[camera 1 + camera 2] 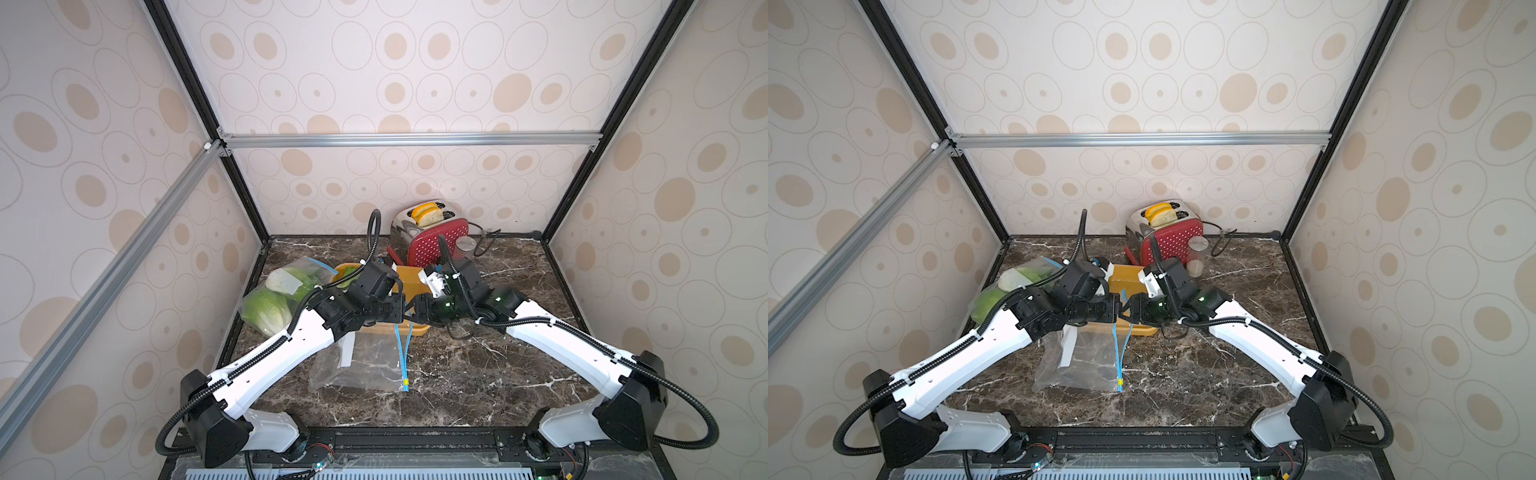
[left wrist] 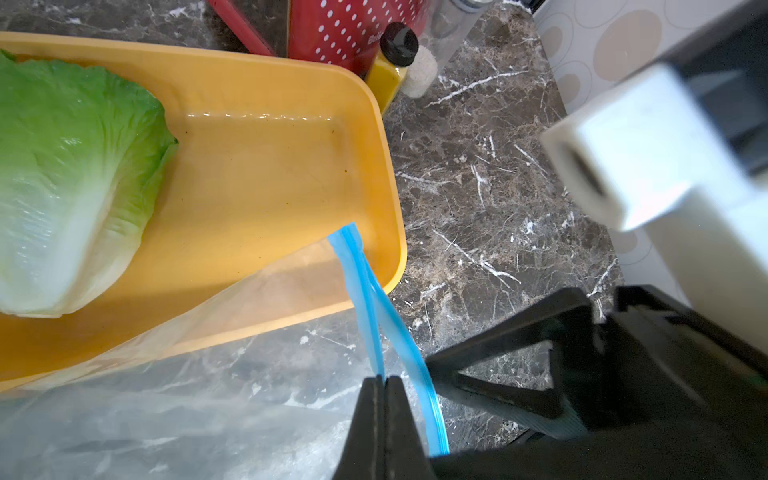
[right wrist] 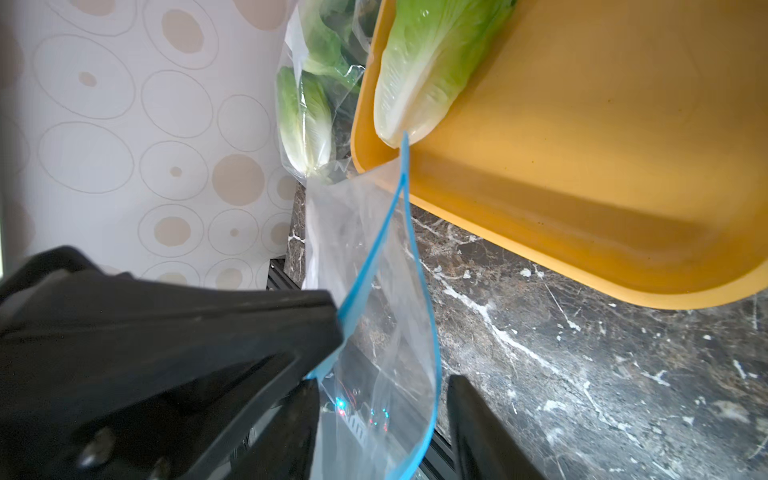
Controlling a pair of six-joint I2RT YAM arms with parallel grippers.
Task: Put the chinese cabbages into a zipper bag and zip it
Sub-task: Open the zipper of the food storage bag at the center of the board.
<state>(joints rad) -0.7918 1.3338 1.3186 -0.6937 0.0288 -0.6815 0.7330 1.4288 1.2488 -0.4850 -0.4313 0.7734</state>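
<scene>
From here the worktop (image 1: 478,374) fills the lower middle of both top views, and the yellow tray (image 2: 270,174) sits at its centre, under my two arms. The tray holds one cabbage (image 2: 75,174), at the left edge of the left wrist frame.

Left of the tray in the top views, against the side wall, a full bag (image 1: 274,299) holds at least two more cabbages (image 3: 305,120). I cannot tell whether it is zipped.

Below the tray in the top views hangs the empty bag (image 1: 365,365). Its body hangs in the air from my left pincer and its mouth end faces right. I judge it is held that way so the cabbage can go straight from the tray into it.

My left pincer (image 2: 380,399) is clamped on one lip of the blue zip strip (image 2: 361,291), holding that lip up. My right pincer (image 3: 382,399) has its jaws apart. The other lip appears to hang loose between them, gripped by neither. I read this as the set-up for pulling the mouth wide. There is nothing in this bag yet.
</scene>
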